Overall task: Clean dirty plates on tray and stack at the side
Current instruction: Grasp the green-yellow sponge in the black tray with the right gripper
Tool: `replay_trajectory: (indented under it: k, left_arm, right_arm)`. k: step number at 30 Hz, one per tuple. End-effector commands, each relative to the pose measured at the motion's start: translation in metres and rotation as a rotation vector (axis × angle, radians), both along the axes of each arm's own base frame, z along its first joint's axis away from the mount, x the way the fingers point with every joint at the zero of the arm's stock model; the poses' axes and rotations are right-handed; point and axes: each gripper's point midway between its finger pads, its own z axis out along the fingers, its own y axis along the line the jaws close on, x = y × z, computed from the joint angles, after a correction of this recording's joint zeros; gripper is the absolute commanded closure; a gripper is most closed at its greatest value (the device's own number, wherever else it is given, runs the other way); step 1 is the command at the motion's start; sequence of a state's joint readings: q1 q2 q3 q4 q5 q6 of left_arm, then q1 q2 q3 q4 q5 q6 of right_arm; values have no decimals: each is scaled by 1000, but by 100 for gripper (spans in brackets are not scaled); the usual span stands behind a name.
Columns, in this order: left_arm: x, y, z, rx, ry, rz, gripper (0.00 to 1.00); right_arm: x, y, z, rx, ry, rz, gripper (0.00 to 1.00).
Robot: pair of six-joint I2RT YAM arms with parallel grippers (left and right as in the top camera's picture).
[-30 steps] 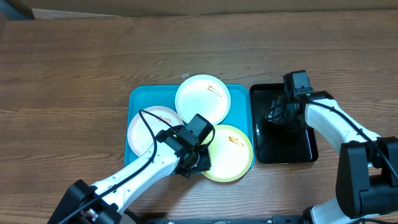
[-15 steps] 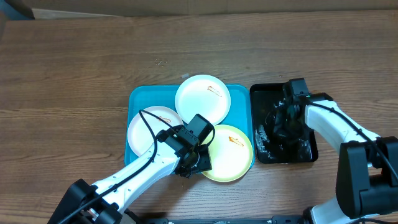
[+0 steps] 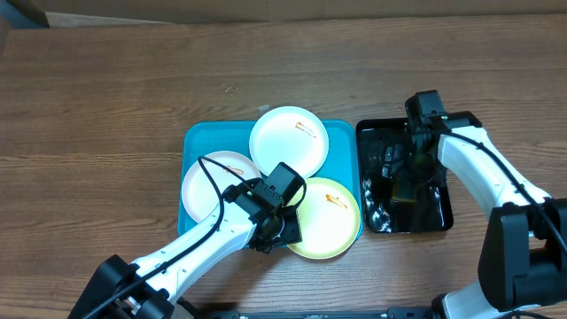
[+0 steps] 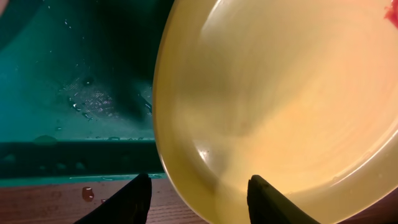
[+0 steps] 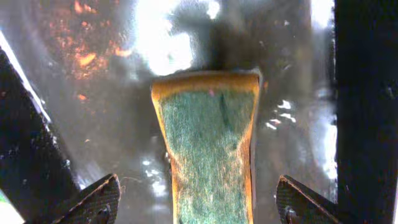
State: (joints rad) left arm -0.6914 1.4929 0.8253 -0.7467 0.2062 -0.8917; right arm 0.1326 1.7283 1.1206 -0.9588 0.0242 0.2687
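Plates, three of them, all lie on the turquoise tray [image 3: 195,142]: one white plate [image 3: 289,142] at the far side, a second white plate [image 3: 208,186] at the left, and a yellow-green plate [image 3: 332,226] at the near right, which hangs a little over the tray rim. Each one shows a small orange-red smear, so I judge that no plate is cleaned yet, and none is stacked at the side. The work is at its very beginning.

The left gripper [image 4: 199,199] is low at the near-left edge of the yellow-green plate. Its jaws are partly apart, with the plate rim between them, and they clamp nothing.

The right gripper [image 5: 199,196] hangs over the small black tray [image 3: 440,217], which looks wet and shiny. A sponge [image 5: 208,149] with a green scrubbing face and yellow sides lies there between the jaws. They stand wide and do not touch it.

What remains, in my judgement, is to take the sponge, wipe each of the three plates, and then pile them beside the tray.
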Motion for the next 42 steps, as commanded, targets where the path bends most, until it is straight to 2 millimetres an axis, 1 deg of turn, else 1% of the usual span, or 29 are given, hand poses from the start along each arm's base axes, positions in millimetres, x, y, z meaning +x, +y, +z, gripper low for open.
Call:
replay_trajectory:
  k: [1,3,4,5,7,9,10,11,12,13,19,21,22,23,24,25,26,28,29,30,31,32,33,34,35,36,38,42]
  left_arm:
    - [-2,2,-3,5,22,14,48]
    - [-2,2,-3,5,22,14,48]
    - [-2,2,-3,5,22,14,48]
    - [-2,2,-3,5,22,14,48]
    - [-2,2,-3,5,22,14,48]
    - [-2,2,-3,5,22,14,47]
    - [-2,2,-3,5,22,14,48]
    - [-2,2,-3,5,22,14,48]
    - [-2,2,-3,5,22,14,47]
    - [-2,2,-3,5,22,14,47]
    - [-2,2,-3,5,22,14,48]
    - [-2,2,-3,5,22,14,48]
    - [-2,2,-3,5,21,14,48]
    - [-2,2,-3,5,21,14,48]
    - [-2,2,-3,5,21,14,48]
    - [-2,2,-3,5,21,14,48]
    - [-2,2,-3,5,21,14,48]
    - [-2,2,-3,5,21,14,48]
    - [-2,2,-3,5,22,14,48]
    - [-2,2,-3,5,22,14,47]
    - [-2,2,-3,5,22,14,48]
    - [-2,2,-3,5,22,14,50]
    - [-2,2,-3,5,22,14,53]
    - [-2,2,-3,5,21,14,54]
    - [-2,2,-3,5,22,14,53]
    - [-2,2,-3,6,22,14,51]
    - [-2,2,-4,6,23,14,49]
    - [-2,2,-4,7,22,14,50]
  right_arm:
    - [-9,-4,-13,-21,15,6,20]
    - [-12,-5,-21,-21,12,6,27]
    - [-13,-5,-23,-21,10,5,35]
    - [-14,-5,-26,-20,9,5,59]
    - [-15,-5,-28,-17,12,6,96]
    - [-16,-3,-28,-10,13,7,96]
    - [-14,-3,-28,-10,8,7,94]
    - [-12,-3,-26,-9,3,6,58]
    - [-9,-4,-24,-8,-7,3,32]
    - [-5,-4,-22,-6,-20,-1,25]
    - [19,-14,-17,-41,-110,-20,23]
    - [23,-13,-17,-38,-128,-22,27]
    - [24,-13,-17,-37,-133,-22,32]
    - [24,-13,-17,-37,-133,-22,33]
    - [24,-13,-17,-37,-133,-22,40]
    - [24,-13,-17,-37,-135,-22,43]
    - [25,-13,-18,-34,-140,-22,44]
    - [26,-12,-21,-31,-152,-22,44]
    - [27,-12,-23,-30,-158,-22,46]
    - [27,-12,-24,-30,-163,-22,61]
    - [29,-12,-24,-29,-170,-22,96]
    - [30,-12,-23,-28,-177,-22,96]
    - [33,-12,-22,-27,-185,-23,96]
    - [34,-11,-21,-26,-190,-23,94]
    - [35,-9,-19,-10,-188,-20,34]
    - [34,-6,-18,3,-179,-17,30]
    - [28,-4,-19,14,-151,-16,29]
    - [11,-6,-22,6,-82,-16,28]
